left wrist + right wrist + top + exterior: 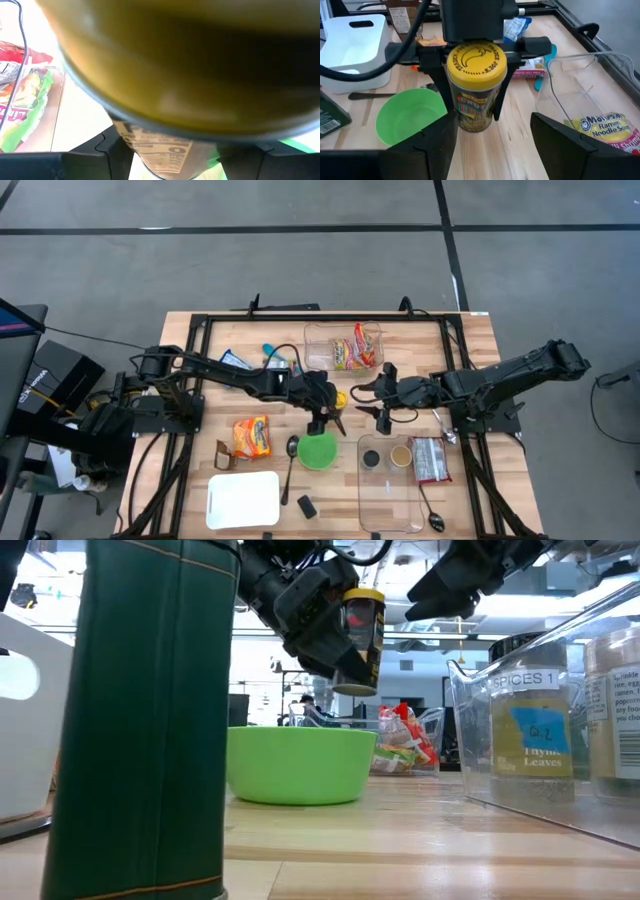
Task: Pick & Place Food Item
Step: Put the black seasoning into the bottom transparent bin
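Green bowl (pixel 300 764), front centre. Yellow-lidded jar (pixel 475 87): upright, lid uppermost, pinched by left gripper (pixel 472 80) above bowl's right rim. Right gripper (pixel 381 397): spread, level, facing jar.

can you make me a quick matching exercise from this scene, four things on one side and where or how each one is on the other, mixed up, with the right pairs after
Things:
1. yellow-lidded jar
2. green bowl
3. right gripper
4. white tray

Places or states:
a. open, holding nothing, facing the jar
b. on the table below the raised jar
c. gripped by the left gripper, lifted off the table
d. near the table's front left corner in the high view

Pairs: 1-c, 2-b, 3-a, 4-d
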Tool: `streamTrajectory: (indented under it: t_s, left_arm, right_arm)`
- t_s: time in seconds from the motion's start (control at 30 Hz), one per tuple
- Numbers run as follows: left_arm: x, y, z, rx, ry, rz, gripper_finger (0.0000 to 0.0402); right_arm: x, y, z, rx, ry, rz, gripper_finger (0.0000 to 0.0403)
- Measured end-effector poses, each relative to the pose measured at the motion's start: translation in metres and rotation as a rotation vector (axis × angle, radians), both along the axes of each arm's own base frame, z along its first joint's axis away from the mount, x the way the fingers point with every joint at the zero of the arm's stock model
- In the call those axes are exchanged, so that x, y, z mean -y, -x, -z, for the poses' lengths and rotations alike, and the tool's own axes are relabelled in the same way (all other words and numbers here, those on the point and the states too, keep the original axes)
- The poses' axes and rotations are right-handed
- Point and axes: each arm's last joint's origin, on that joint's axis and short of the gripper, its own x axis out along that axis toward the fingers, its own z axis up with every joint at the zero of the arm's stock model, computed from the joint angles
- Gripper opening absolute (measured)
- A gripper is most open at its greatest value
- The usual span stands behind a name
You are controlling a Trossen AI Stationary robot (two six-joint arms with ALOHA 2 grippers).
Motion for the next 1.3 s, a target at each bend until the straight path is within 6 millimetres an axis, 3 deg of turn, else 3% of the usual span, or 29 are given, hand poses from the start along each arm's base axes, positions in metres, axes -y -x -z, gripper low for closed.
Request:
streamTrajectory:
  t_s: [0.27,0.67,1.07,1.3]
  left_arm:
    - [0.0,0.0,0.0,0.0,0.0,0.001,0.0226]
    - [0.0,0.001,0.001,-0.011,0.0,0.0,0.0227]
    - [0.0,0.002,0.002,-0.026,0.0,0.0,0.0229]
    - [0.0,0.002,0.002,-0.026,0.0,0.0,0.0228]
  right_arm:
    - [0.002,-0.002,-0.002,0.024,-0.021,-0.01,0.0245]
    - [0.022,-0.007,-0.007,0.075,-0.06,0.011,0.0245]
    - [0.016,-0.006,-0.006,0.056,0.004,-0.049,0.0245]
    - [0.015,-0.006,-0.006,0.064,-0.045,-0.025,0.0245]
